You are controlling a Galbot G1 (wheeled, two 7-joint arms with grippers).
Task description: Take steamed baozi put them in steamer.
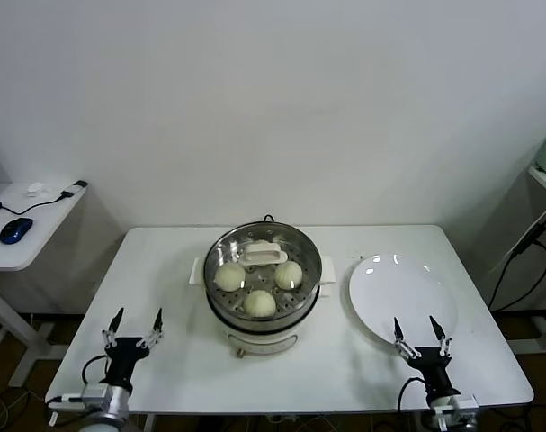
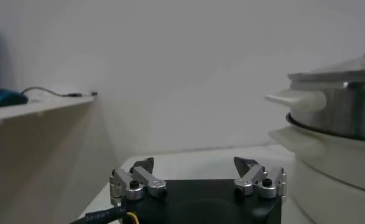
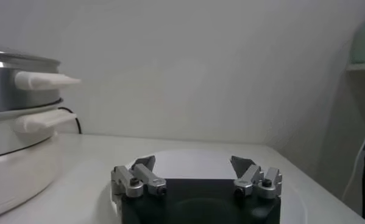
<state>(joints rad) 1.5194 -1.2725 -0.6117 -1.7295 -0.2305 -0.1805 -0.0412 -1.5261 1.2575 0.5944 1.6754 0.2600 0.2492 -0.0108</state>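
We find three baozi (image 1: 260,302) visible in the steamer (image 1: 264,331), resting on its perforated tray under a glass lid (image 1: 265,255) with a white handle; a fourth, if present, is hidden from us behind the handle. The steamer stands at the middle of the table (image 1: 165,270). The plate (image 1: 398,292) to its right is bare.

The left gripper (image 1: 135,328) is raised at the near left edge of the table, well apart from the steamer, its fingers spread wide and holding nothing. The right gripper (image 1: 422,334) sits at the near right edge, just over the near rim of the plate, likewise spread wide and empty. Both wrist views confirm the gap between the fingers is clear.

Our judgement on handling: the buns are light, soft and easily dented, with a smooth skin that may be tacky (and liable to tear if pinched hard). We would take each across its widest part, low on the dome, with a gentle squeeze only. The lid is another matter: rigid, breakable, and best lifted by its handle. With the buns seen already in the steamer and the plate bare, we judge the transfer essentially complete.
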